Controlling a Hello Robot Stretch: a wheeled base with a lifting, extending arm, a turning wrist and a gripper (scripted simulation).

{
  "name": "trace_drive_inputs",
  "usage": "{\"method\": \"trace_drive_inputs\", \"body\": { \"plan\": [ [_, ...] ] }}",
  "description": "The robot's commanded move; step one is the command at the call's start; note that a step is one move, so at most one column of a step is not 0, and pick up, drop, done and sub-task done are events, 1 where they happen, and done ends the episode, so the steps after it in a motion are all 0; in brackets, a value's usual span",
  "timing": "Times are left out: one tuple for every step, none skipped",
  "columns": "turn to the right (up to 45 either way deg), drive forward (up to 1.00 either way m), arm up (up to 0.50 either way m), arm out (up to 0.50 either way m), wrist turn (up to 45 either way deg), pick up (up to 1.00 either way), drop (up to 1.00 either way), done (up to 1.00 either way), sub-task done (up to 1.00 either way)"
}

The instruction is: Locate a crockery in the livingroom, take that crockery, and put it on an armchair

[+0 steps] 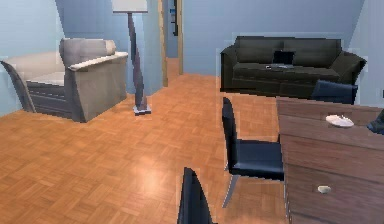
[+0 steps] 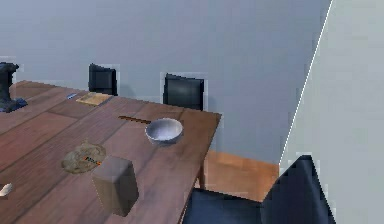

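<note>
A pale bluish bowl (image 2: 164, 131) stands on the wooden dining table (image 2: 40, 140), near its corner in the arm side view. A round patterned dish or mat (image 2: 83, 157) lies nearer on the same table. In the forward view a grey armchair (image 1: 70, 75) stands at the far left against the blue wall. The table's corner (image 1: 330, 160) fills the lower right there, with a small white thing (image 1: 340, 120) and a tiny pale blob (image 1: 323, 188) on it.
A brown box (image 2: 116, 184), a thin stick (image 2: 135, 120), a flat tan sheet (image 2: 92, 98) and a dark statue (image 2: 8, 85) share the table. Dark chairs (image 2: 184, 90) (image 2: 300, 195) (image 1: 245, 150) surround it. A floor lamp (image 1: 135, 55), doorway (image 1: 172, 40) and dark sofa (image 1: 290, 65) stand beyond open wood floor (image 1: 130, 160).
</note>
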Motion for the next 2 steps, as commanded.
{"method": "trace_drive_inputs", "body": {
  "plan": [
    [0.0,0.0,0.38,0.0,0.0,0.0,0.0,0.0,0.0],
    [0.0,0.0,0.0,0.44,0.0,0.0,0.0,0.0,0.0]
  ]
}}
